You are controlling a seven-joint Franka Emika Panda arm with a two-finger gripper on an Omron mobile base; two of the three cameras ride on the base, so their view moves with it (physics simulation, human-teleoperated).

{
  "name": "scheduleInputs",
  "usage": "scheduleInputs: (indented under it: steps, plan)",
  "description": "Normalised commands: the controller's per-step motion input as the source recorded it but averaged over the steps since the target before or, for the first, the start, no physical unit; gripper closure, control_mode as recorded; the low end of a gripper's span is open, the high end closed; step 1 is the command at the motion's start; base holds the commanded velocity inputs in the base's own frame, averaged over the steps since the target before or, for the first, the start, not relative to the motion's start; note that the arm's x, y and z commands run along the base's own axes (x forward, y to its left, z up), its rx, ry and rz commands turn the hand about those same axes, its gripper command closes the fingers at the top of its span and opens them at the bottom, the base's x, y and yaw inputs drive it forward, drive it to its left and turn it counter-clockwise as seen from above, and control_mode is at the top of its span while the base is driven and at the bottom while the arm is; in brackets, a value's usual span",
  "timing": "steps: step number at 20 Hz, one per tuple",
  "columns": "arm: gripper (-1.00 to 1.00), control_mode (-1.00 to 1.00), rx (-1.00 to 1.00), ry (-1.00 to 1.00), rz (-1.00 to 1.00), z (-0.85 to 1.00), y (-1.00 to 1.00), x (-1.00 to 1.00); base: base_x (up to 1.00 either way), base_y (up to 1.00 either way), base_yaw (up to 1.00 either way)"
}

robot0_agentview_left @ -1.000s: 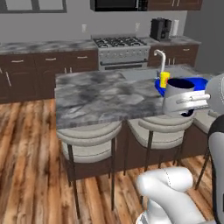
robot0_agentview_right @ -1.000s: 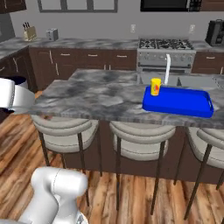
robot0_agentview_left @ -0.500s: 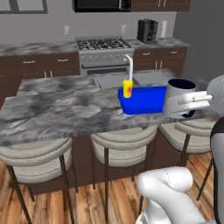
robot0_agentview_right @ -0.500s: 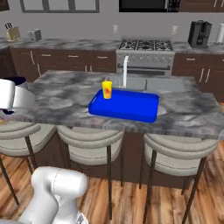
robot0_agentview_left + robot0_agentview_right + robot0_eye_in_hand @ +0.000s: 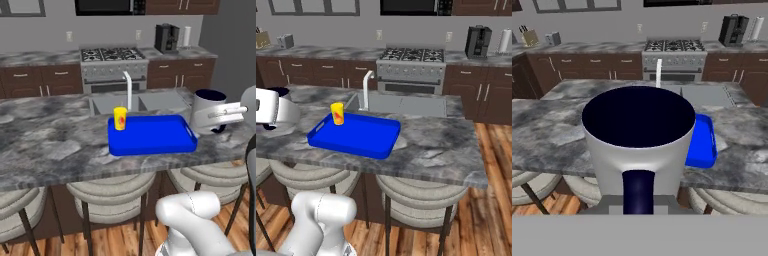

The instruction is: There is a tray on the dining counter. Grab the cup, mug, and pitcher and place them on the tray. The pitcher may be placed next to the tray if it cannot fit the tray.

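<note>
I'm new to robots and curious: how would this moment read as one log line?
pincer: holding silver-grey mug with navy inside | small yellow cup: standing on bright blue flat tray | tray: on grey marbled stone dining counter

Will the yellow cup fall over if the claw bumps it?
Probably: the cup is narrow, taller than wide, and upright near the tray corner. It looks small, so likely light and easily knocked. It would probably roll.

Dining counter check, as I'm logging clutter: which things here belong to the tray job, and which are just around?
Job: tray, cup standing in it, mug held in the gripper, dining counter.
Around: faucet, stove, coffee machine, stools.
</note>
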Motion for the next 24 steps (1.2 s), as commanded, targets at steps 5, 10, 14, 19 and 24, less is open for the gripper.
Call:
scheduleInputs:
  steps: [5,10,14,19,24]
  plan:
    - [1.0,1.0,0.0,0.0,0.0,0.0,0.0,0.0,0.77,0.0,0.0]
    - [1.0,1.0,0.0,0.0,0.0,0.0,0.0,0.0,0.4,0.0,0.0]
    - [1.0,-1.0,0.01,0.01,0.01,-0.1,0.0,0.18,0.1,0.0,0.0]
    - [1.0,-1.0,0.01,0.09,0.16,-0.6,0.0,0.64,0.0,0.0,0.0]
    - [1.0,-1.0,0.0,0.04,0.16,-0.66,0.0,0.57,0.0,0.0,0.0]
